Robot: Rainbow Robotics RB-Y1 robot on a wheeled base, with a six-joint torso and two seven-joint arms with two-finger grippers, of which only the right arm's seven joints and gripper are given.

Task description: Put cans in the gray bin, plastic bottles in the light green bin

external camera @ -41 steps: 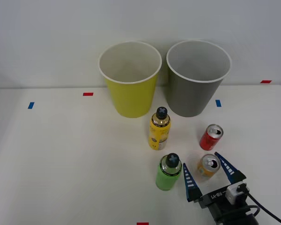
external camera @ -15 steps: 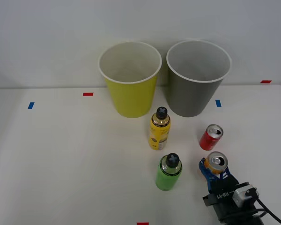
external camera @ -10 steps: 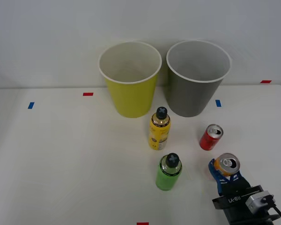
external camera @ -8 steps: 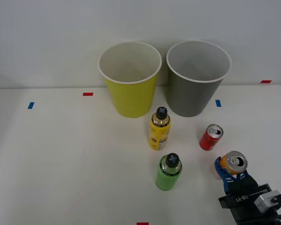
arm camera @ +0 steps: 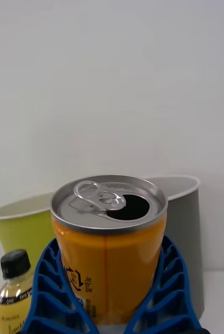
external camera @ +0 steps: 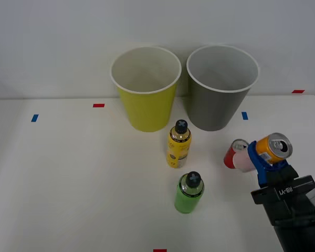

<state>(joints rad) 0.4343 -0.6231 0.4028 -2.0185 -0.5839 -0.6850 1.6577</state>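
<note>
- The right pincer (external camera: 266, 153) is closed on the orange can (external camera: 272, 147); the blue ribbed fingers (arm camera: 49, 292) clamp both sides of the can body, as the wrist view shows.
- The orange can is held clear of the surface (external camera: 68, 184), at the right of the scene, tilted with its opened silver top facing up and toward the camera.
- The red can (external camera: 231, 154) stands on the surface just left of the held can, partly hidden behind the pincer.
- The yellow bottle (external camera: 178, 144) stands upright near the centre; the green bottle (external camera: 188, 192) stands nearer the robot, below it in the front view.
- The gray bin (external camera: 220, 97) stands at the far side, to the left of and beyond the held can; the light green bin (external camera: 146, 92) stands just beside it on its left. Both appear empty.
- Risk – collision: the red can sits close to the pincer; a low path toward the gray bin could knock it over.
- Risk – rim strike: insufficient height at the gray bin could catch the white rim and tip or shift the bin.
- Risk – slip: the can is smooth and tilted; a fast swing could loosen it.
- Risk – early release: opening short of the rim would drop the can onto the surface.
</note>
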